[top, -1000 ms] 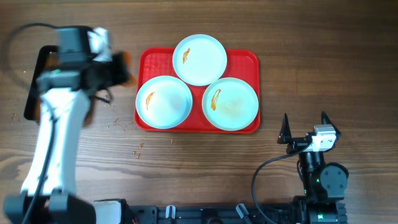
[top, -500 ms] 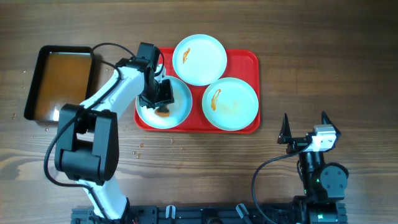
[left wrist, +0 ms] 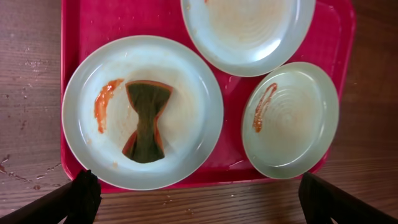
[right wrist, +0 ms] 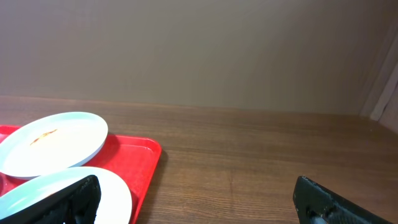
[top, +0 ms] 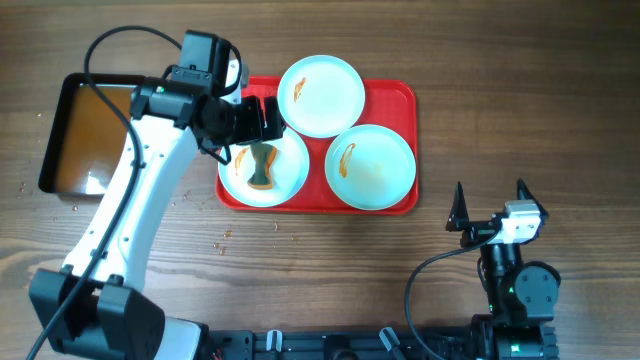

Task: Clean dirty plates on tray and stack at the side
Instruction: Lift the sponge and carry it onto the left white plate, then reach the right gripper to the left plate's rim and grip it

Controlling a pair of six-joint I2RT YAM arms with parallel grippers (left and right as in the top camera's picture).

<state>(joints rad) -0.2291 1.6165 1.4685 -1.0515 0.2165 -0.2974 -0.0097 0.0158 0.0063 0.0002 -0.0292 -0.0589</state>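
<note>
Nearest me, right gripper (top: 490,205) hangs spread over the table (top: 560,100). I see all three plates (top: 370,167) on the red tray (top: 400,95), sauce-smeared. Dark sponge (top: 261,167) lies on the left plate (top: 292,172); left gripper (top: 260,118) above it, fingers wide, holding nothing.

You see the red tray (top: 402,100) at the upper middle of the frame, carrying three plates. The upper plate (top: 321,95) and the right plate (top: 372,168) each show an orange streak. The left plate (top: 291,168) has an orange smear near its left edge and a dark sponge (top: 261,167), pinched at the middle, lying on it. Your left gripper (top: 257,117) hangs over that plate's upper edge. A black tray (top: 47,150) of brown water sits at the upper left. Your right gripper (top: 490,188) stands at the lower right, fingers apart.
</note>
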